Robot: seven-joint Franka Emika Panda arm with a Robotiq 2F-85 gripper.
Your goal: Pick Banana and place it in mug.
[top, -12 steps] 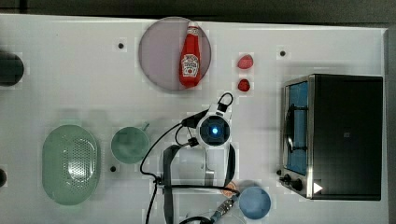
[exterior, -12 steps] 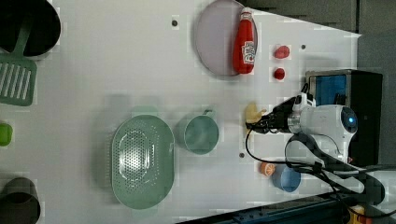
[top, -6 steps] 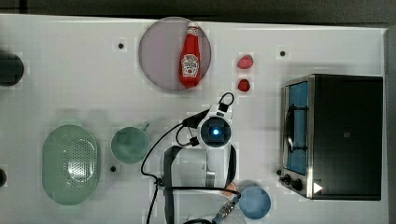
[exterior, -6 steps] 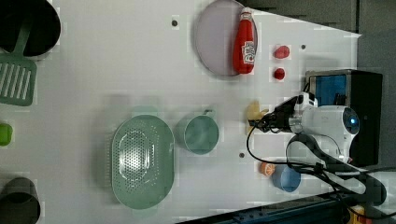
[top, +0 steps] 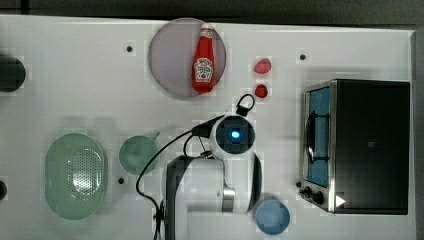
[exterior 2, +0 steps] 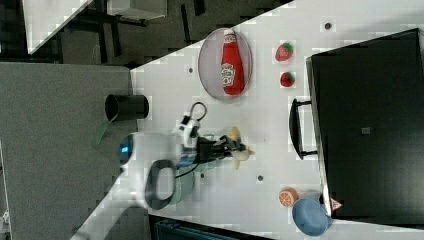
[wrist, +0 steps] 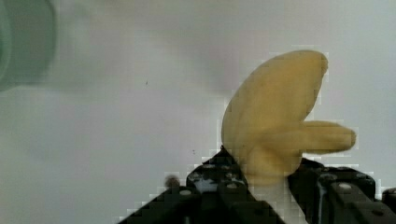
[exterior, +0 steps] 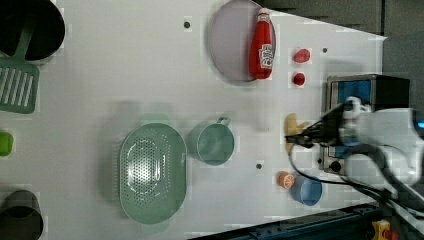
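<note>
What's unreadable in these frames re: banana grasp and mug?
- Top view: the arm covers the banana and end effector.
- Left view: the end effector hides part of the banana; lift off the table unclear.
- Wrist view: the mug is blurred and cut by the frame edge; the banana's lower end sits behind the fingers.
- Right view: the arm covers the mug.

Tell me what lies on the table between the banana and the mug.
Only bare white table and one small dark hole separate the banana from the mug in the left view.
</note>
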